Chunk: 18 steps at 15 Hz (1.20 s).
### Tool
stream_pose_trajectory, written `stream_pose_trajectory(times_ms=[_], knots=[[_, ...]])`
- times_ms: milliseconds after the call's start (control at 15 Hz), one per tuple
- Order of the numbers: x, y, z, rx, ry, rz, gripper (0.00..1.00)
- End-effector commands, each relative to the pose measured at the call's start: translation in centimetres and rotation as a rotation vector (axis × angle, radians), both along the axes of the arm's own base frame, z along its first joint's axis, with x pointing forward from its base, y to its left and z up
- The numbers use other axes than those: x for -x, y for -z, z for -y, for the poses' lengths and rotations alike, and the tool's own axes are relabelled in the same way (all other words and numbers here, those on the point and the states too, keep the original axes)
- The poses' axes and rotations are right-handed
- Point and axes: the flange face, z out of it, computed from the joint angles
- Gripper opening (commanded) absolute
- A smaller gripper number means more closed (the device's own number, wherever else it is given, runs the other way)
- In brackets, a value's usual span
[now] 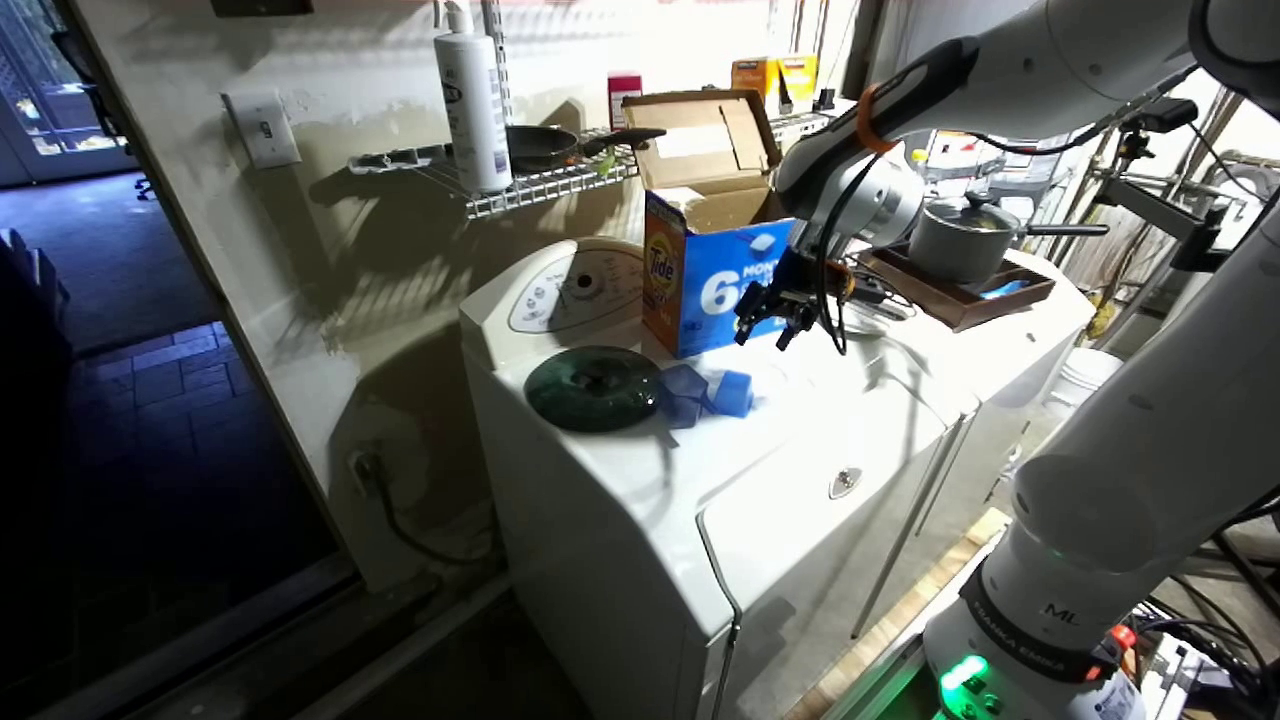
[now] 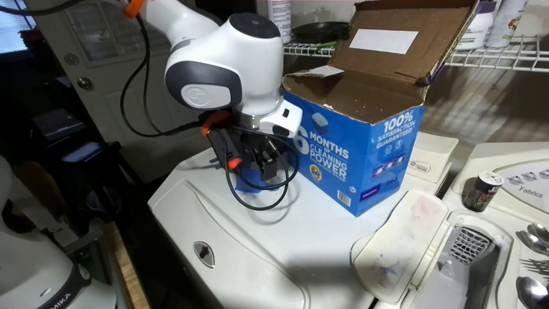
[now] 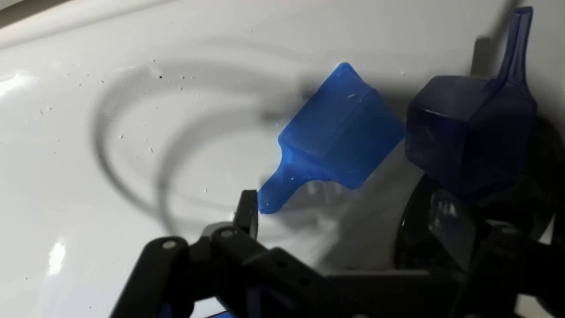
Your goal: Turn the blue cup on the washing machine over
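White washing machine: bright blue cup is lying on its top, between the detergent box and the front edge; which way the mouth is facing, unclear. Darker cup: sitting beside, toward the green disc at a back corner; contact indistinct. Gripper: hovering above, jaws standing wide apart, released; in the wrist view a finger is overlapping the bright cup's handle, touch uncertain. In an exterior view the gripper is hiding most of both cups.
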Motion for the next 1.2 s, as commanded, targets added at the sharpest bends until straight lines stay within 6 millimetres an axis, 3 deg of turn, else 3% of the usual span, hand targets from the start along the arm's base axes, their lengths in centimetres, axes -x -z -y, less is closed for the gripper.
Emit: stream_pose_trajectory(times_ms=[0, 333, 733, 1133], knots=[[0.0, 0.0, 0.0, 0.000, -0.001, -0.003, 1.00], [0.4, -0.3, -0.9, -0.151, 0.081, -0.004, 1.00], [0.6, 0.7, 1.2, -0.206, 0.250, -0.085, 1.00], [-0.7, 1.9, 1.3, -0.241, 0.353, -0.185, 1.00]])
